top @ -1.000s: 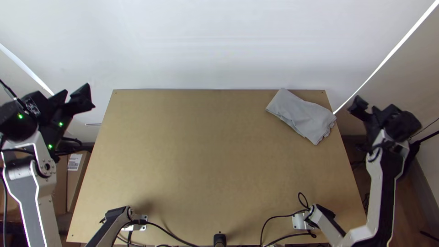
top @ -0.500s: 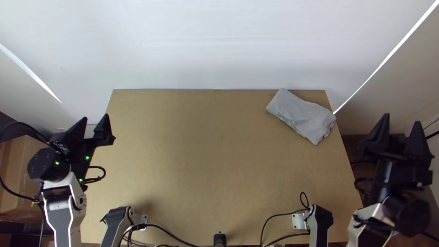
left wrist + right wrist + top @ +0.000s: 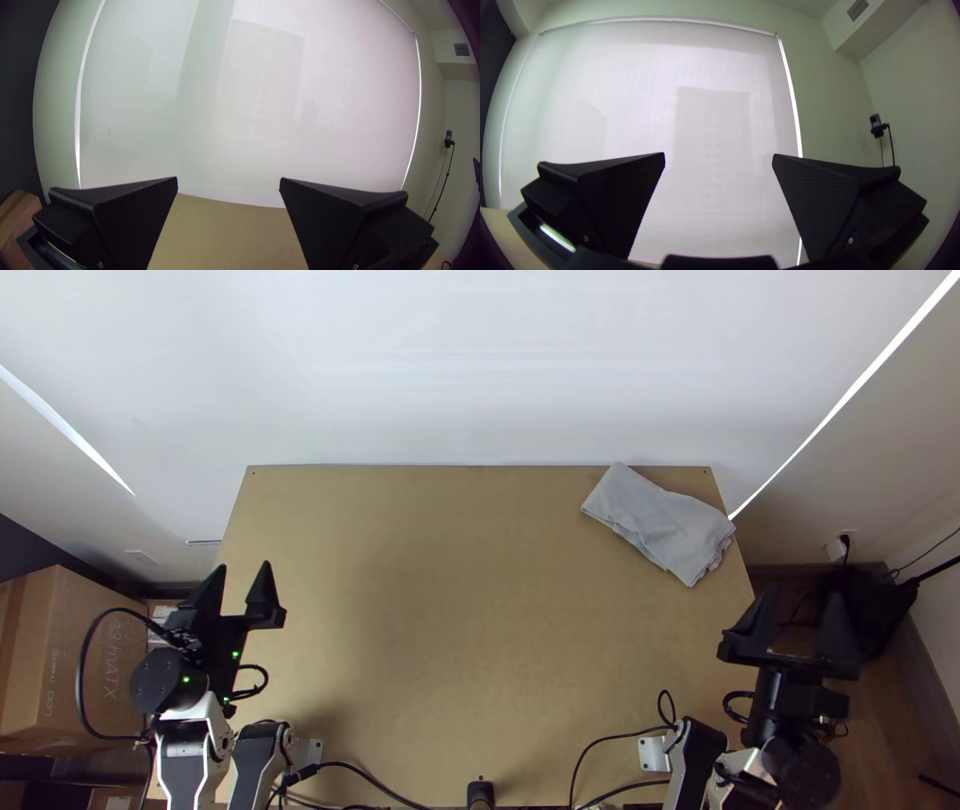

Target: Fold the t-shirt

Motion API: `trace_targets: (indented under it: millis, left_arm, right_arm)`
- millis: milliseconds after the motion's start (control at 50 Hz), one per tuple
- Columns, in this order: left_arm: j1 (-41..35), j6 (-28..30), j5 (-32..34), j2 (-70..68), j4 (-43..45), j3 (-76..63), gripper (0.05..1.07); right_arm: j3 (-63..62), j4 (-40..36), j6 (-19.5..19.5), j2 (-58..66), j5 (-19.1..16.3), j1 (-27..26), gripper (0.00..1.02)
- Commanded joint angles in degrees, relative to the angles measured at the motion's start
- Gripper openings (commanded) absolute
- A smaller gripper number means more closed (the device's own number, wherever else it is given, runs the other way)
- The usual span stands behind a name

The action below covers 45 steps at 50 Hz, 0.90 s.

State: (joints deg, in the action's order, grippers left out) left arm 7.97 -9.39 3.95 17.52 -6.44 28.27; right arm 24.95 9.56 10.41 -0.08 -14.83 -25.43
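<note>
Left end effector and right end effector now nearer the table's near edge.

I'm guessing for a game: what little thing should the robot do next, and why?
I'd probably ease the left tool and right tool down to rest and leave the t-shirt alone: it seems folded already, lying as a compact bundle by the table's far right corner, and both tools are open and away from it.

2 claws, 1 tee, prob. 2+ boxes.
</note>
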Motion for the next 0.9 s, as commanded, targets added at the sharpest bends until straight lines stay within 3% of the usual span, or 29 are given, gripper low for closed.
trace_targets:
  millis: [0, 140, 420, 640, 700, 880]
  left_arm:
    - [-0.41, -0.1, -0.34, -2.93, 2.39, -4.72, 1.03]
    - [-0.41, -0.19, -0.34, -6.53, 3.8, -10.08, 1.03]
    - [-2.61, -0.63, -0.34, -17.61, 4.68, -20.27, 1.03]
    - [-3.04, -0.46, -0.34, -17.61, 11.45, -25.99, 1.03]
    - [-3.04, -0.37, -0.34, -17.61, 13.29, -27.66, 1.03]
    - [-2.34, -0.02, -0.34, -17.61, 9.51, -28.45, 1.03]
  right_arm:
    - [-4.47, -0.6, 0.13, -0.54, -0.55, 1.79, 0.99]
    - [-10.18, -3.41, 0.04, -0.54, -0.38, 8.38, 0.99]
    - [-20.47, -2.71, -0.4, -0.54, 7.1, 18.84, 0.99]
    - [-23.98, -7.63, -0.83, -0.45, 7.54, 19.1, 0.99]
    - [-23.9, -8.24, 0.84, -0.36, 7.71, 18.22, 0.99]
    - [-24.51, -9.12, 1.19, 0.25, 9.56, 16.11, 0.99]
